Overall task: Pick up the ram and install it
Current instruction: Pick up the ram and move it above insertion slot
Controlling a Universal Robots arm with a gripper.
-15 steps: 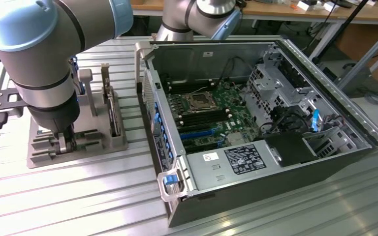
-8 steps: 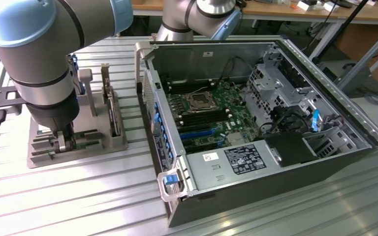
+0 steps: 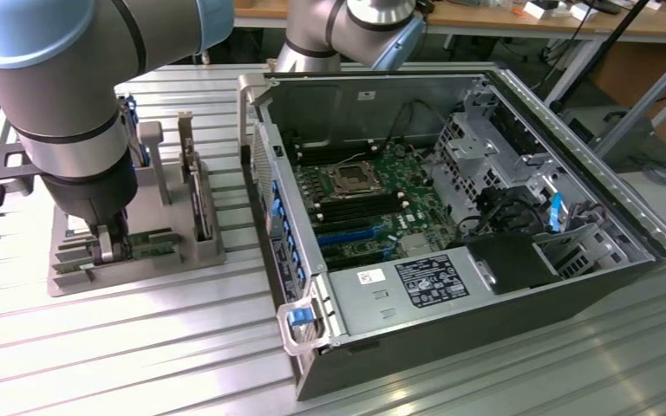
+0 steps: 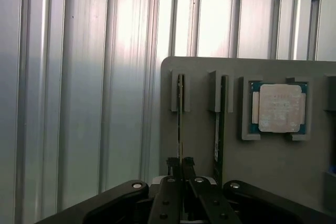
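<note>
Because the ram (image 4: 180,114) stands on its long edge in a slot of the grey holder (image 4: 262,174), only its thin upper edge is offered, and the gripper (image 4: 181,165) has its fingers drawn together on that edge, pinching the board, which appears to sit in the slot. Just beside the gripper a second stick (image 4: 220,124) stands in the neighbouring slot, and past it a square processor chip (image 4: 278,107) lies flat in its own recess, each part kept apart, probably to leave room for a grasp. Well away from the gripper on the same table (image 3: 136,355), the open computer case (image 3: 345,321) lies on its side with its motherboard (image 3: 368,204) facing up, seemingly to be reachable from above.
</note>
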